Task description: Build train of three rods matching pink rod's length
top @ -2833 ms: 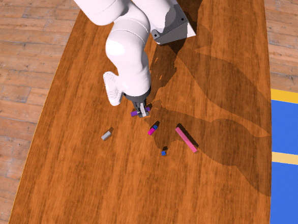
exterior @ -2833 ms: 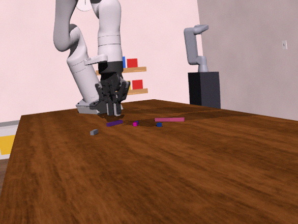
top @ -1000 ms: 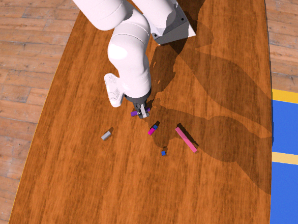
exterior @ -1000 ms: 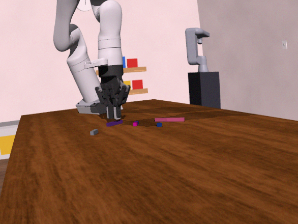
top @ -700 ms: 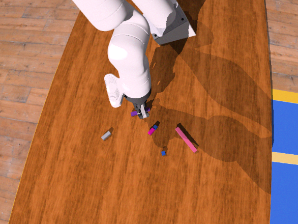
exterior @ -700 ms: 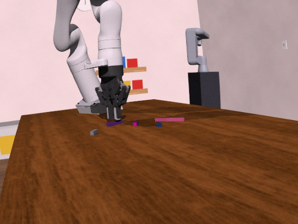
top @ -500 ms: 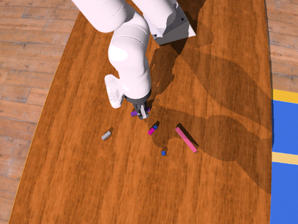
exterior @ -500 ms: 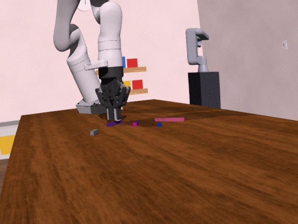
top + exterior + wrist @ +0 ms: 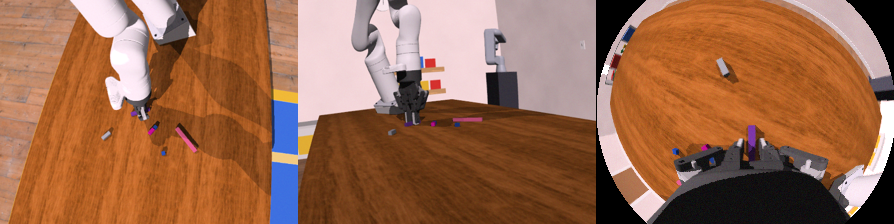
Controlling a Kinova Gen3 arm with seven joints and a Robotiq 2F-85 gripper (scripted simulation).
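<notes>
My gripper (image 9: 143,115) (image 9: 412,122) (image 9: 751,144) is down at the table top, astride the purple rod (image 9: 133,113) (image 9: 408,124) (image 9: 752,135). Its fingers are partly open, one on each side of the rod, and do not press on it. The rod lies flat and its ends stick out on both sides. A magenta rod (image 9: 151,131) (image 9: 433,123) lies to the front right of it, end to end with a blue cube (image 9: 155,127). The pink rod (image 9: 186,139) (image 9: 467,119) lies flat further right. A second blue cube (image 9: 163,152) (image 9: 457,124) lies apart, in front of them.
A grey rod (image 9: 106,135) (image 9: 392,132) (image 9: 723,66) lies alone to the left of the gripper. The arm's base (image 9: 175,30) stands at the far end of the wooden table (image 9: 76,178). Another robot on a black stand (image 9: 502,89) is behind the table.
</notes>
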